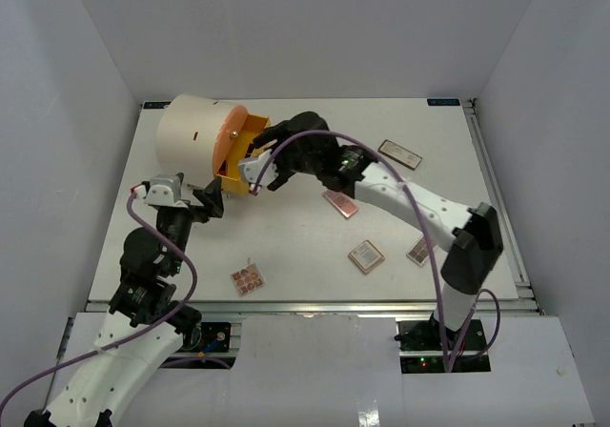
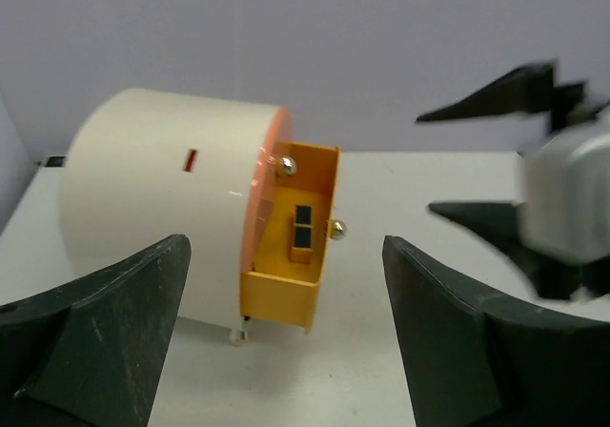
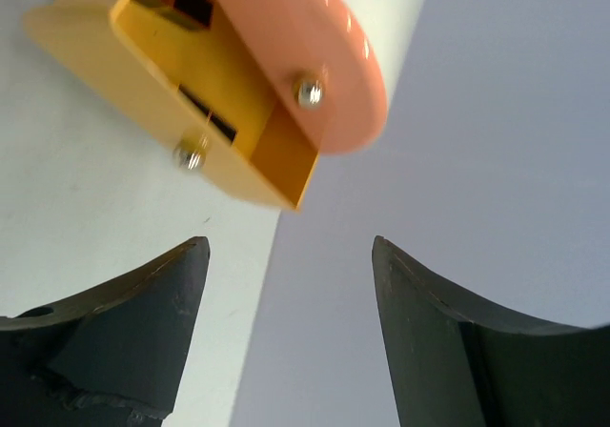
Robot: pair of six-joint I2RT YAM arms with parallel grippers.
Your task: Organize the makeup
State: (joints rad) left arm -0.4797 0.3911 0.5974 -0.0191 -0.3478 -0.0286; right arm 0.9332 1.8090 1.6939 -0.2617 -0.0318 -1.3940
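Observation:
Several flat pink/brown eyeshadow palettes lie on the table: one at the back right [image 1: 399,153], one in the middle [image 1: 340,202], one nearer [image 1: 366,255], one partly behind the right arm [image 1: 418,252], one at the front left [image 1: 248,278]. My right gripper [image 1: 259,155] is open and empty at the open yellow drawer [image 1: 240,156]; in the right wrist view it [image 3: 286,284] hangs just off the drawer [image 3: 181,84]. My left gripper [image 1: 213,201] is open and empty, facing the drawer [image 2: 291,246] from the front [image 2: 286,351]. Sponges, bottle and lipstick are out of view.
The big cream cylinder [image 1: 191,139] with an orange face [image 1: 233,133] lies on its side at the back left. Its drawer holds small dark blocks [image 2: 303,229]. The right gripper's body [image 2: 562,198] shows in the left wrist view. White walls enclose the table.

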